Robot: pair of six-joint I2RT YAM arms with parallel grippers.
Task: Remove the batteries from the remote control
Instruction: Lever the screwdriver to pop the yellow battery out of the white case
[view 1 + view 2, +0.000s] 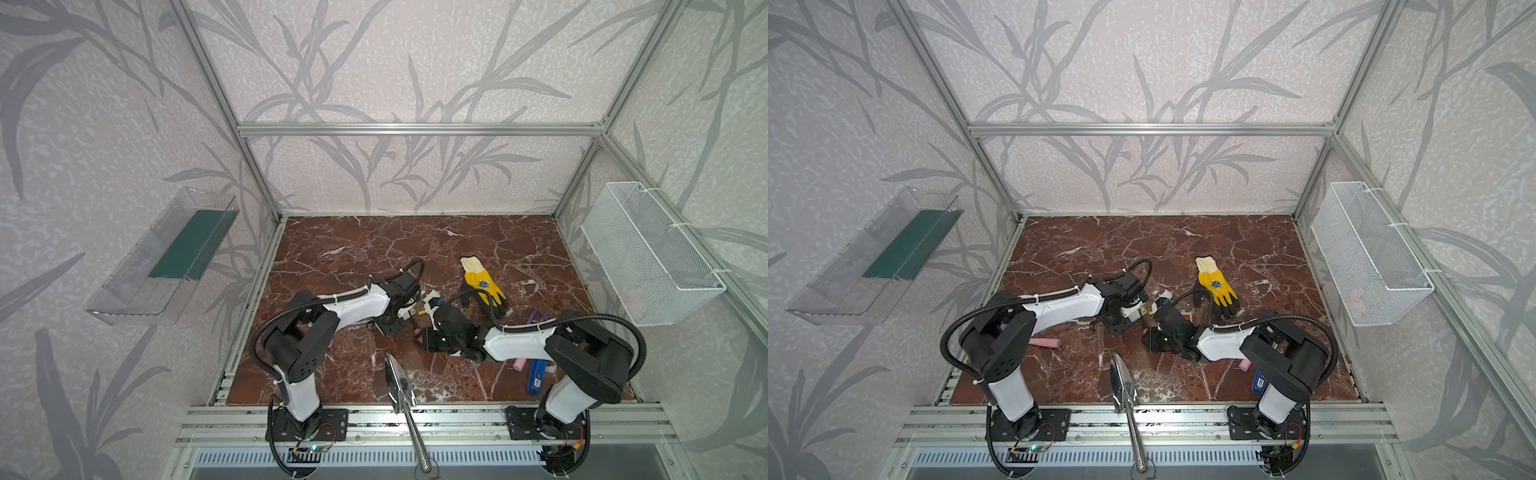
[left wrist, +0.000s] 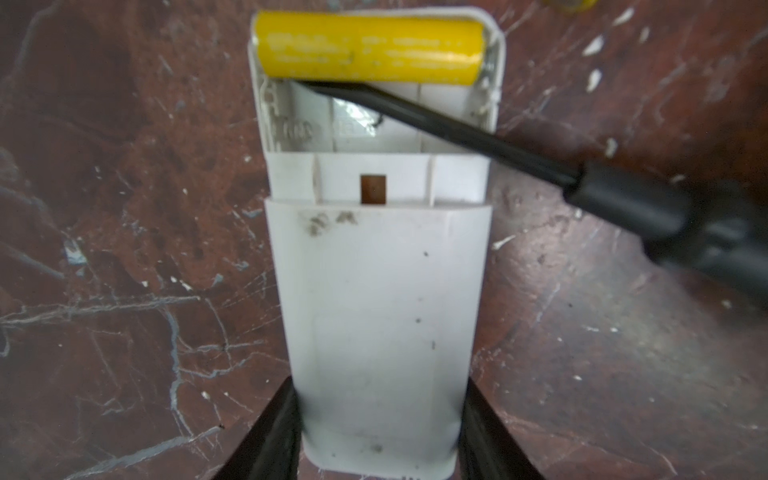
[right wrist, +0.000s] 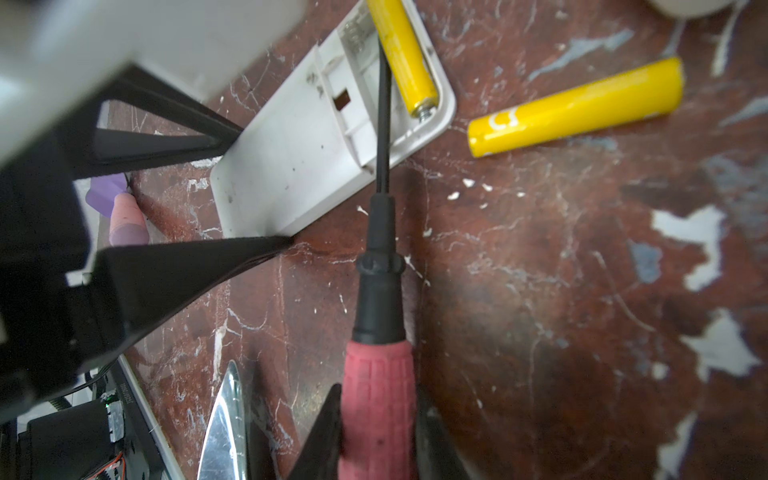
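Left claw (image 2: 376, 440) part-open, clamped on the remote (image 2: 374, 291) at its near end, pinning it flat. Right claw (image 3: 376, 436) gripping the screwdriver (image 3: 378, 374). Its tip is wedged beside the yellow battery (image 2: 370, 45) at the bay's far end, likely to lever it out. Second battery (image 3: 577, 108) lies loose beyond the tip.

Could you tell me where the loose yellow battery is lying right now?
In the right wrist view, the loose yellow battery lies on the marble table just beyond the open end of the white remote, not touching it.
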